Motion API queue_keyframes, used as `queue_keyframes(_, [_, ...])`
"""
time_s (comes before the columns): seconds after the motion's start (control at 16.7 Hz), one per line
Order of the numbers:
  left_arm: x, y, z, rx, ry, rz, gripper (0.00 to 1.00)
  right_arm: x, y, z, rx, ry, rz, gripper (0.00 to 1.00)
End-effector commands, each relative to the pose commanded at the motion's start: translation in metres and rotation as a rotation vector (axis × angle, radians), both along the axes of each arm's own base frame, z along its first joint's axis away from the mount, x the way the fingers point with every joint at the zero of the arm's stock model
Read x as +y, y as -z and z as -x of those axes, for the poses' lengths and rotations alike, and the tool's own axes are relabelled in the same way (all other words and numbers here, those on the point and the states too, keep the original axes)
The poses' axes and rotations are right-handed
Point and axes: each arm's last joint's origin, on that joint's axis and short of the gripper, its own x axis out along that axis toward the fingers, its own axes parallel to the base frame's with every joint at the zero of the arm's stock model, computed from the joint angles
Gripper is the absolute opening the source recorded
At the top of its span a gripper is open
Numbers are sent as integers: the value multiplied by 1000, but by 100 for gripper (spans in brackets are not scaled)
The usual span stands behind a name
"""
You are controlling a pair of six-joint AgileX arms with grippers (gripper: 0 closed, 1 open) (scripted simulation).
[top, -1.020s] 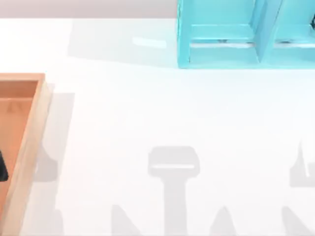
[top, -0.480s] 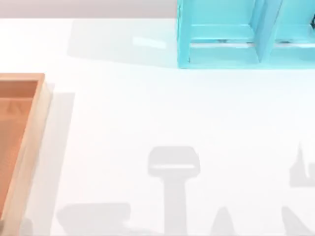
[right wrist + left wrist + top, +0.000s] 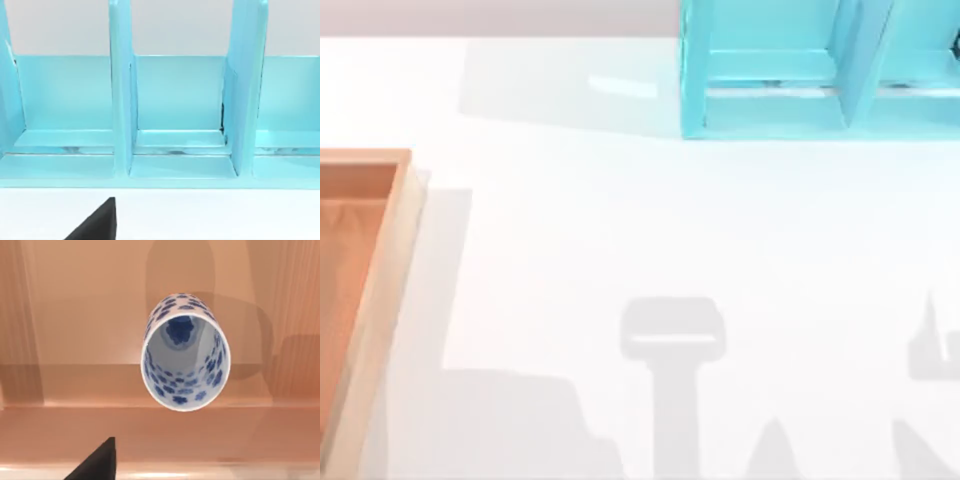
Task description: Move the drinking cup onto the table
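Cup [image 3: 185, 352], white with blue print, stands upright and empty inside the wooden tray [image 3: 75, 315], seen from the left wrist. Tray [image 3: 365, 290] sits at the table's [image 3: 650, 230] left edge; blue shelf unit [image 3: 770, 100] at rear. Left gripper's finger state: cannot tell.

Cup [image 3: 185, 353]: white, blue blotch print inside and out, dark blue patch at bottom. Tray [image 3: 382, 290]: orange-brown wood grain. Shelf [image 3: 175, 117]: light blue. Table [image 3: 650, 230]: plain white. Finger [image 3: 97, 465]: black.
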Motion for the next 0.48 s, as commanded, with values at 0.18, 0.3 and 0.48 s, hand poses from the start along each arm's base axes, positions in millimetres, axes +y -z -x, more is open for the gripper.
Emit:
queue_keyframes(0.18, [0, 0, 0, 3, 0, 1, 100, 0, 0, 0, 0, 0, 0, 100])
queue_keyframes(0.3, [-1, 0, 0, 0, 4, 0, 100, 0, 0, 0, 0, 0, 0, 100])
queue_keyframes(0.48, [0, 11, -1, 8, 1, 3, 100, 0, 0, 0, 0, 0, 0, 100])
